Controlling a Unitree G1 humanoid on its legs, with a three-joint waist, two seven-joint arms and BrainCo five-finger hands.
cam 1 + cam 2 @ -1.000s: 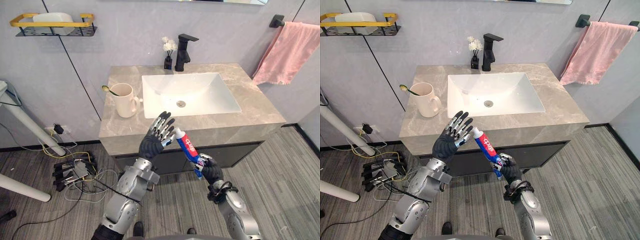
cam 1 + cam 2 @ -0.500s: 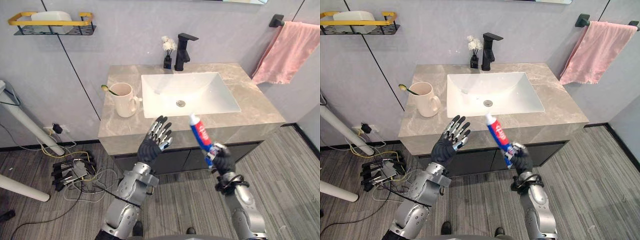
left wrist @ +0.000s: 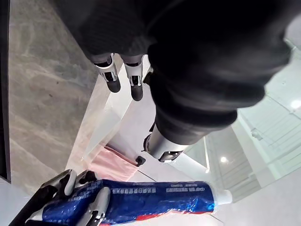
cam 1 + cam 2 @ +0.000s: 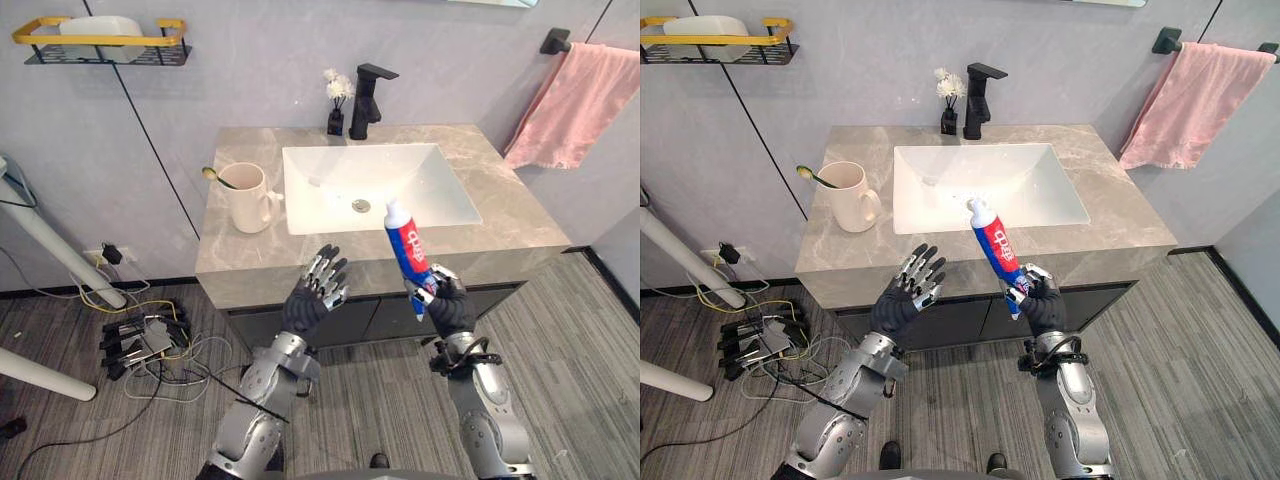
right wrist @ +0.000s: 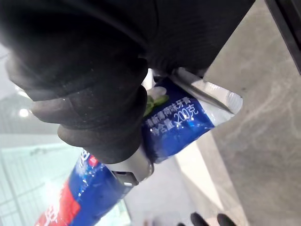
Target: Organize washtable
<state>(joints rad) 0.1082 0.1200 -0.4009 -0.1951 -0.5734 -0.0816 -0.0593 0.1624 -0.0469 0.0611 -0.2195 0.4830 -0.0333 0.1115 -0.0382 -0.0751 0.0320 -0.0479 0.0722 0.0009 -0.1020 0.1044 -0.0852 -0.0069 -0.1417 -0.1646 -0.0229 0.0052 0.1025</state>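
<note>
Blue toothpaste tube (image 4: 407, 250) | right robot hand (image 4: 448, 305) clasps | before countertop (image 4: 240, 255) edge

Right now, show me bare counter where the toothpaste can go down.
Widest: the counter strip right of the sink. Also free: the left front corner, before the mug. Crowded: behind the sink, by faucet and vase.

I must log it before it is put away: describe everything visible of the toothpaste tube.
The toothpaste tube is soft-looking plastic, blue with red and white print, a white cap on top and a flat crimped tail below. It is held nearly upright in the air before the counter, cap leaning slightly to the robot's left. The right hand curls round its lower end; nothing else touches it. The open left hand is apart from it.
</note>
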